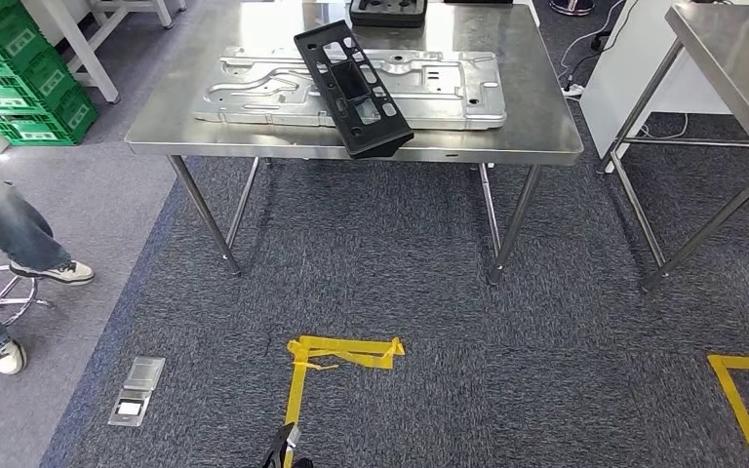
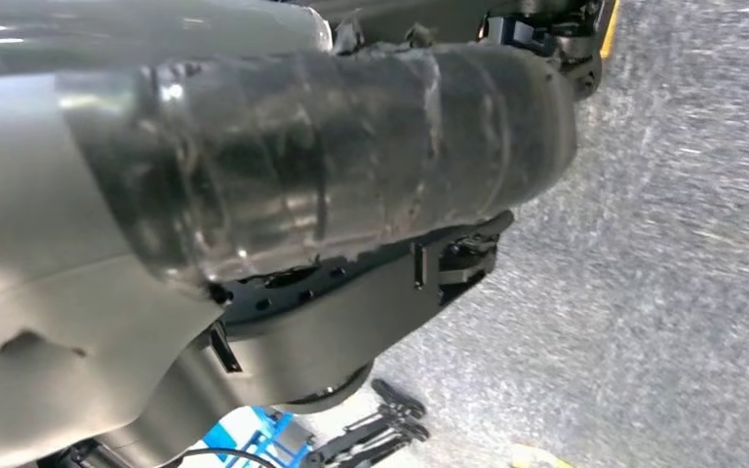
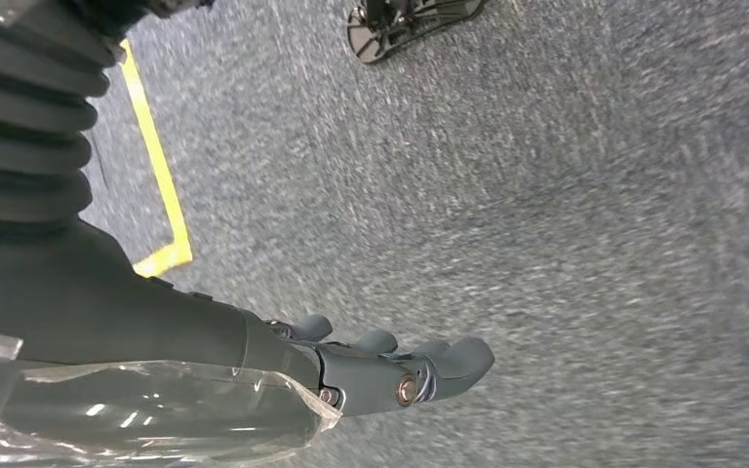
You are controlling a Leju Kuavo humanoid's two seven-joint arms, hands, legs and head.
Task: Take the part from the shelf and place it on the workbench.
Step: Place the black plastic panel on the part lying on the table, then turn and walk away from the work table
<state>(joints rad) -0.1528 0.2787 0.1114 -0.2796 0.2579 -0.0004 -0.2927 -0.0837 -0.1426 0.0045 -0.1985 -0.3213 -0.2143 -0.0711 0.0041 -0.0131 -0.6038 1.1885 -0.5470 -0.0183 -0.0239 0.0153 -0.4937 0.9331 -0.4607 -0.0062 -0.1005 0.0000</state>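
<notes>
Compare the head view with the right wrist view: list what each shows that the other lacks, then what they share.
Head view alone: the steel workbench carrying a black part laid across a silver metal panel, green crates, a person's legs by a stool.

Right wrist view alone: the right hand hanging over the floor, holding nothing, fingers apart.

Both: grey carpet and yellow floor tape.
</notes>
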